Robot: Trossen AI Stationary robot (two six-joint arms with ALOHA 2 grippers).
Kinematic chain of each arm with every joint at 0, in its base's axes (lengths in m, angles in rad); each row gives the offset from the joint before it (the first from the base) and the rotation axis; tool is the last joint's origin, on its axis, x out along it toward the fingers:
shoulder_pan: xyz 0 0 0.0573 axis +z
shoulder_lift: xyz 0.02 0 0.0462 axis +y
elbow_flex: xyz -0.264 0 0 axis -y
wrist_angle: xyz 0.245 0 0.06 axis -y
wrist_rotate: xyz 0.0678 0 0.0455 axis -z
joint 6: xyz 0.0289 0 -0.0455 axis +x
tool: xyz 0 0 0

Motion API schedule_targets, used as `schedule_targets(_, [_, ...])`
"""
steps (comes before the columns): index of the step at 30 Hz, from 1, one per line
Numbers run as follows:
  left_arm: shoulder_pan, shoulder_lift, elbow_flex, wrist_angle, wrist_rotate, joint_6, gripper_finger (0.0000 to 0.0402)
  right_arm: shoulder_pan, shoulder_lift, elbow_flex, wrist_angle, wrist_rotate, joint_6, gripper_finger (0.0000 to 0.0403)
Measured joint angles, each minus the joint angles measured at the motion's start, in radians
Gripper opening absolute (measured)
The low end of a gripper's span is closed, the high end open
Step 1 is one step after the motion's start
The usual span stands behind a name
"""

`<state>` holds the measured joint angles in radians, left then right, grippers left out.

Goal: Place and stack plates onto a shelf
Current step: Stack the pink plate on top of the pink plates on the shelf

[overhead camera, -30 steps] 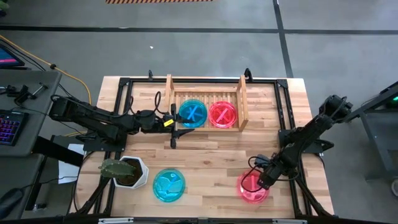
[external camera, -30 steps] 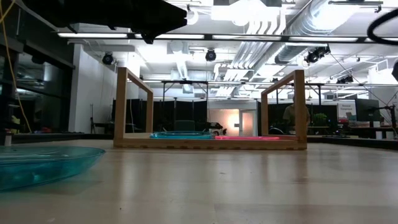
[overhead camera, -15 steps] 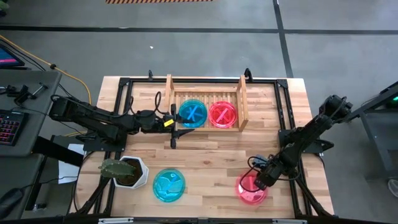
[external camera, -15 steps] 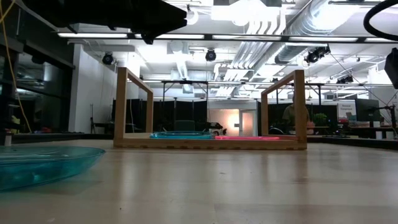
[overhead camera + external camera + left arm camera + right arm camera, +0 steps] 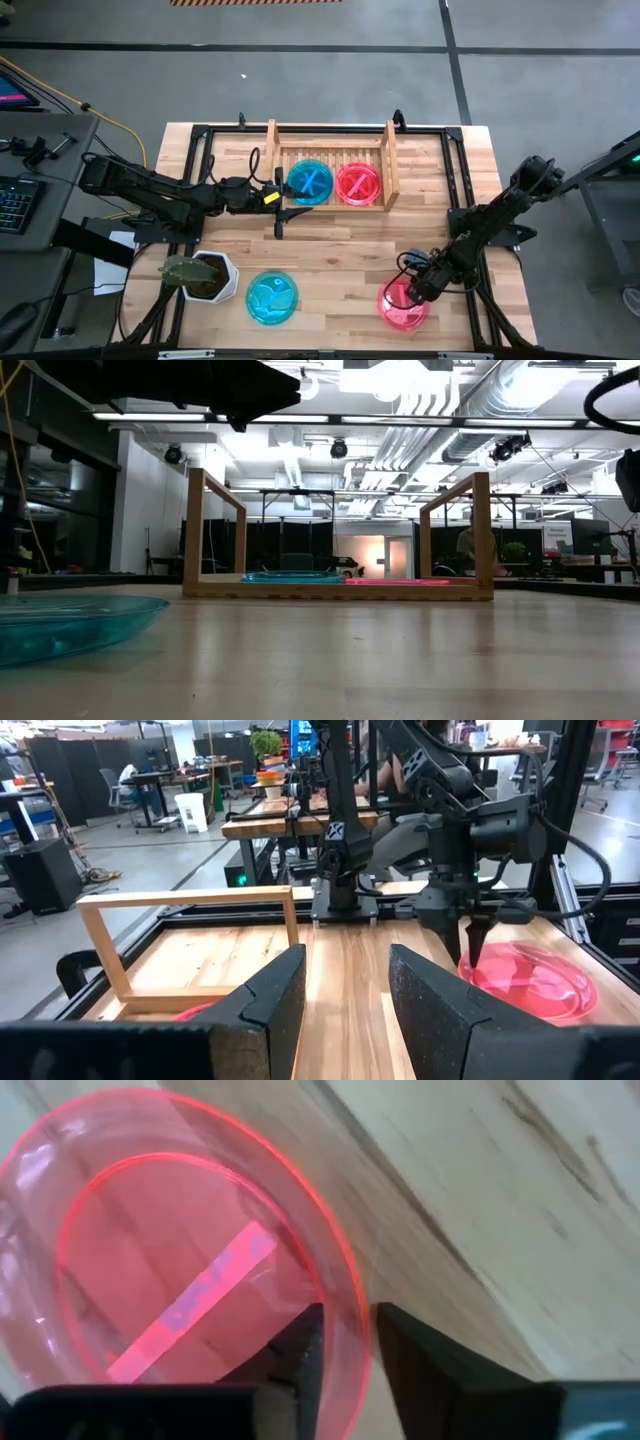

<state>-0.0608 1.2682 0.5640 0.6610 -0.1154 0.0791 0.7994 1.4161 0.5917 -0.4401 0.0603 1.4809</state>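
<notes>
A pink plate point(image 5: 401, 305) lies on the table near the front right, with my right gripper point(image 5: 419, 289) closing on its rim. The wooden shelf point(image 5: 389, 165) stands at the table's far middle. A teal plate point(image 5: 310, 182) and a second pink plate point(image 5: 358, 183) lie side by side on its slats. Another teal plate point(image 5: 271, 297) rests flat on the table at the front. My left gripper point(image 5: 345, 1010) hovers open and level to the left of the shelf, holding nothing. My right gripper takes the pink plate's rim point(image 5: 356, 1330) on the plate's far right side. One finger point(image 5: 300, 1358) stands inside the plate and the other point(image 5: 425, 1365) outside. The fingers point steeply down. The plate's bottom stays on the table.
A white hexagonal pot with a plant point(image 5: 207, 276) stands at the front left, beside the teal plate. Black frame rails point(image 5: 455, 190) run along the table's sides. Bare wood lies between the shelf and the front plates.
My right gripper has sunk a little and tipped further down over the pink plate's rim. In the low view its arm has dropped into the right edge.
</notes>
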Motion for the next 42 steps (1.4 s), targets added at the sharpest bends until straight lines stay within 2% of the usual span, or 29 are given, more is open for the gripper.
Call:
schedule_targets(4, [0.000, 0.000, 0.000, -0.003, 0.000, 0.000, 0.0133, 0.000, 0.028, 0.004, 0.012, -0.008, -0.022, 0.0127])
schedule_targets(7, [0.000, 0.000, 0.000, -0.003, 0.000, 0.000, 0.0133, 0.000, 0.029, 0.003, 0.014, -0.008, -0.022, 0.0133])
schedule_targets(10, [0.000, 0.000, 0.000, -0.003, 0.000, 0.001, 0.0133, 0.000, 0.030, 0.002, 0.010, -0.006, -0.023, 0.0114])
schedule_targets(14, [0.000, 0.000, 0.000, -0.004, 0.000, 0.001, 0.0133, 0.000, 0.030, 0.001, -0.007, 0.011, -0.017, 0.0032])
schedule_targets(16, [0.000, 0.000, 0.000, -0.006, 0.000, 0.001, 0.0133, 0.000, 0.031, 0.001, -0.013, 0.015, -0.016, 0.0011])
schedule_targets(25, [0.004, 0.000, 0.000, -0.005, 0.000, 0.003, 0.0133, -0.001, -0.027, 0.023, -0.009, 0.041, -0.083, 0.0000])
schedule_targets(29, [0.008, 0.000, 0.000, -0.005, 0.000, 0.019, 0.0133, -0.008, -0.077, 0.027, 0.087, 0.061, -0.144, 0.0000])
schedule_targets(35, [0.008, 0.000, 0.000, -0.005, 0.000, 0.019, 0.0133, -0.051, -0.086, 0.028, 0.202, 0.094, -0.227, 0.0000])
schedule_targets(42, [0.008, 0.000, 0.000, -0.006, 0.000, 0.020, 0.0133, -0.093, -0.086, 0.028, 0.108, 0.085, -0.165, 0.0000])
